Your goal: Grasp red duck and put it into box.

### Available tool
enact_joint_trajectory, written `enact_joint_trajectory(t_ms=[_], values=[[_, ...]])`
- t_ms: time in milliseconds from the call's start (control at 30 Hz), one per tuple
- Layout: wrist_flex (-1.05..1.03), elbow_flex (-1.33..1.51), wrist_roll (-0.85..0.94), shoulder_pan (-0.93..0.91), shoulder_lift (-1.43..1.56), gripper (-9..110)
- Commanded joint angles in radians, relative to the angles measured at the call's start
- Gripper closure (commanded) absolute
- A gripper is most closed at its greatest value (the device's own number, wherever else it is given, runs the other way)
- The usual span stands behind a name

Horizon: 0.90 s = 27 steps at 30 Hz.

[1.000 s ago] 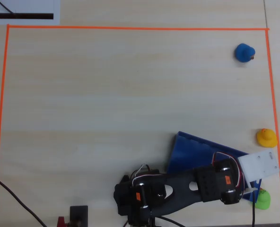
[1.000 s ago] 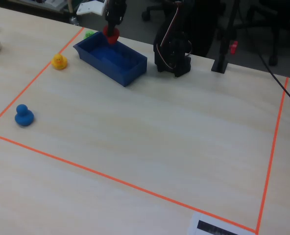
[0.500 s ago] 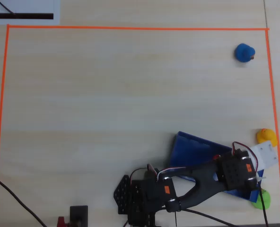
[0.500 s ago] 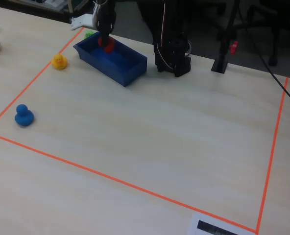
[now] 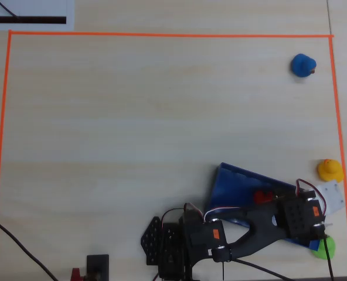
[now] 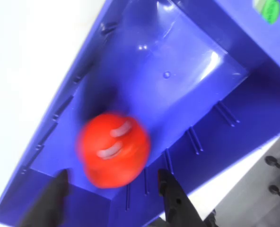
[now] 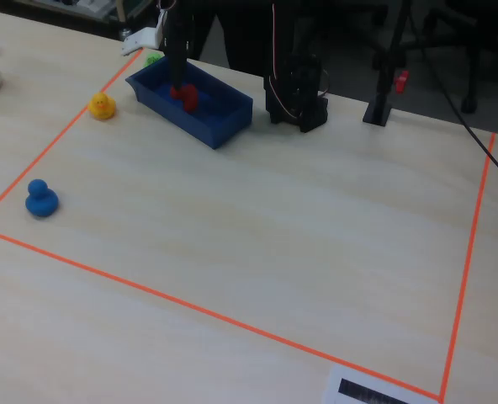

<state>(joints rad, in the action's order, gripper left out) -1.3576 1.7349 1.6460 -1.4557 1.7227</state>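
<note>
We see the small glossy red toy duck [image 6: 112,149] lying inside the shallow rectangular blue plastic box [image 6: 187,90], blurred in the wrist view, resting on the box floor close to one long wall; in the overhead view the red duck [image 5: 262,196] shows as a red patch on the blue floor just beside the arm, and in the fixed view it [image 7: 187,96] sits within the box [image 7: 219,114] below the descending arm. Our gripper [image 6: 114,198] hangs directly over the duck with its two dark fingers [image 6: 175,201] spread apart, one on each side of the toy at the bottom edge of the wrist view, and neither appears to clasp it, so the fingers stand wide and empty. In the overhead view the black arm [image 5: 244,228] reaches from its base at the lower edge across the box [image 5: 235,184] toward the right. Outward from the box, a yellow toy duck [image 5: 330,170] stands on the pale wooden tabletop [image 5: 132,117] just beside the box's far end, a green toy duck [image 5: 324,248] lies partly hidden by the arm near the lower right corner, and a blue toy duck [image 5: 303,65] rests well apart near the upper right. An orange tape line [image 5: 162,34] frames the work area.
</note>
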Motion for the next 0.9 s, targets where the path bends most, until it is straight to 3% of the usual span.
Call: enact_joint_trajectory(t_ms=[0, 100, 167, 233, 333, 467, 567, 700, 867], values=[[0.011, -0.066, -0.002, -0.014, 0.043, 71], [0.037, -0.092, -0.041, 0.008, 0.081, 76], [0.120, -0.107, -0.144, 0.087, 0.144, 86], [0.224, -0.109, -0.311, 0.224, 0.227, 93], [0.308, -0.064, -0.413, 0.517, 0.356, 95], [0.356, 0.141, -0.368, 0.946, 0.583, 100], [0.394, 0.449, -0.285, 1.186, 0.830, 101], [0.379, 0.870, -0.202, 1.399, 1.184, 101], [0.198, 1.177, -0.192, 1.565, 1.514, 101]])
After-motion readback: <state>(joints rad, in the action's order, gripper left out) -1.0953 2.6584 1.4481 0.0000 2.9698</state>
